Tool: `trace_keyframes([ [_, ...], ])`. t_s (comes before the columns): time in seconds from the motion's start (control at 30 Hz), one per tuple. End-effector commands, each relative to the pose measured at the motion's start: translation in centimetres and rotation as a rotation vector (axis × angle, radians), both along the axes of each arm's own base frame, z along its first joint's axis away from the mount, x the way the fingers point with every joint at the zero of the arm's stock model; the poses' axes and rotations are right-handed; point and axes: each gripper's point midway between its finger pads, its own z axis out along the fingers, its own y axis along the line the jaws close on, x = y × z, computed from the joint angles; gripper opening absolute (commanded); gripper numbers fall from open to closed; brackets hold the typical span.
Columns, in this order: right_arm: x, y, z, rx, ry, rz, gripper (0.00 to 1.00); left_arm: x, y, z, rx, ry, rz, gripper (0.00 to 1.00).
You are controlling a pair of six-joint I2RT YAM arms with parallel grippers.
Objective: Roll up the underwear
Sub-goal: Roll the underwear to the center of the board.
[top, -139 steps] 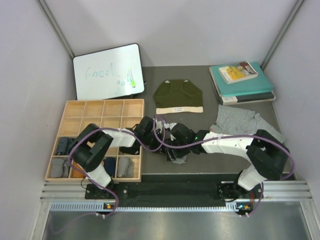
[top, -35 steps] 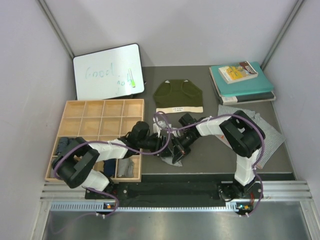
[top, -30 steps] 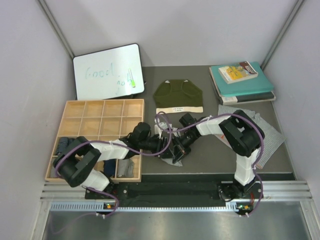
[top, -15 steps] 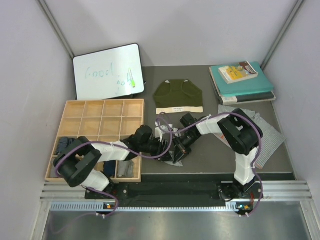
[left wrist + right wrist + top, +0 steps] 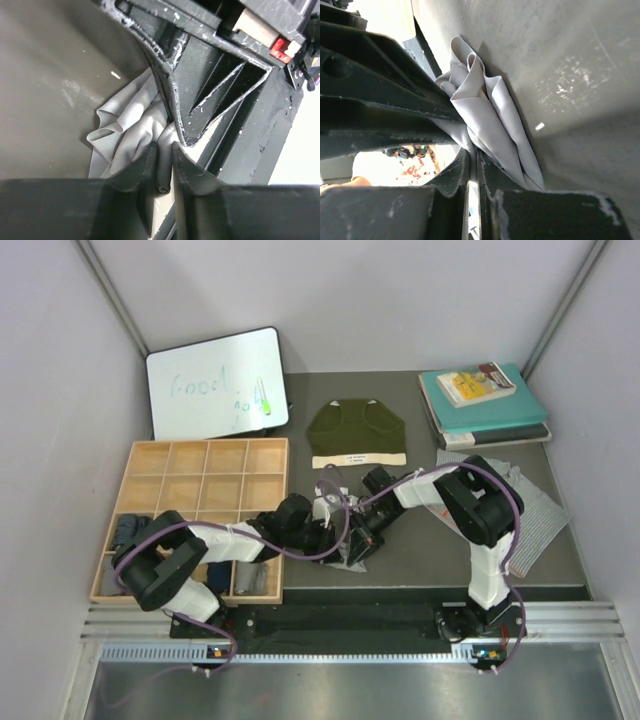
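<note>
The plain light grey underwear [image 5: 352, 554] lies bunched on the dark mat near the front, between both grippers. My left gripper [image 5: 164, 148] is shut on a rolled fold of the grey cloth [image 5: 125, 145]. My right gripper [image 5: 473, 156] is shut on an edge of the same cloth [image 5: 492, 117], facing the left one at close range. From above, the left gripper [image 5: 333, 533] and right gripper [image 5: 366, 528] almost touch. The olive green underwear [image 5: 357, 430] lies flat farther back. The patterned underwear [image 5: 541, 508] lies at the right, partly hidden by the right arm.
A wooden compartment tray [image 5: 205, 458] sits at the left, with rolled garments in its front cells. A whiteboard [image 5: 215, 382] leans at the back left. Teal books [image 5: 487, 405] are stacked at the back right. Grey walls close in on both sides.
The left gripper has stayed close to the right gripper and now holds the grey cloth. The right gripper has closed in place.
</note>
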Motion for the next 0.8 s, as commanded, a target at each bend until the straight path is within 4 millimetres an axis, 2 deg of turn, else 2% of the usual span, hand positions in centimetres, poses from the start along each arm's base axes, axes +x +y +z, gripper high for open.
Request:
trace_keyframes([
  [0.0, 1.3, 0.2, 0.2, 0.022, -0.037, -0.014, 0.0, -1.0, 1.8, -3.1, 0.152, 0.029, -0.008, 0.06],
  [0.03, 1.5, 0.2, 0.4, 0.021, -0.044, -0.019, 0.0, -0.6, 1.5, -2.9, 0.159, 0.029, -0.004, 0.0],
  [0.07, 1.5, 0.0, 0.4, 0.014, -0.043, -0.029, 0.01, -0.3, 1.7, -3.2, 0.182, 0.035, 0.012, 0.0],
  [0.1, 2.2, -0.2, 0.9, 0.023, -0.061, -0.052, 0.09, -0.2, 1.9, -3.7, 0.204, 0.051, 0.022, 0.0],
  [0.17, 2.6, -0.6, 1.3, 0.022, -0.077, -0.078, 0.19, -0.1, 1.8, -3.7, 0.209, 0.096, 0.037, 0.0],
  [0.2, 3.3, -1.0, 1.4, 0.021, -0.089, -0.101, 0.28, 0.4, 1.9, -3.7, 0.207, 0.125, 0.056, 0.0],
  [0.33, 4.8, -2.0, 3.0, 0.042, -0.148, -0.16, 0.45, 0.5, 1.5, -3.3, 0.181, 0.215, 0.065, 0.0],
  [0.47, 6.2, -2.8, 3.3, 0.036, -0.207, -0.203, 0.52, 0.8, 1.7, -3.3, 0.192, 0.279, 0.095, 0.0],
  [0.7, 9.3, -2.8, 2.1, 0.009, -0.388, -0.237, 0.6, 1.4, 2.2, -3.7, 0.151, 0.397, 0.132, 0.0],
  [0.77, 10.1, -2.8, 1.8, -0.006, -0.441, -0.249, 0.61, 1.1, 2.0, -3.7, 0.132, 0.436, 0.123, 0.0],
])
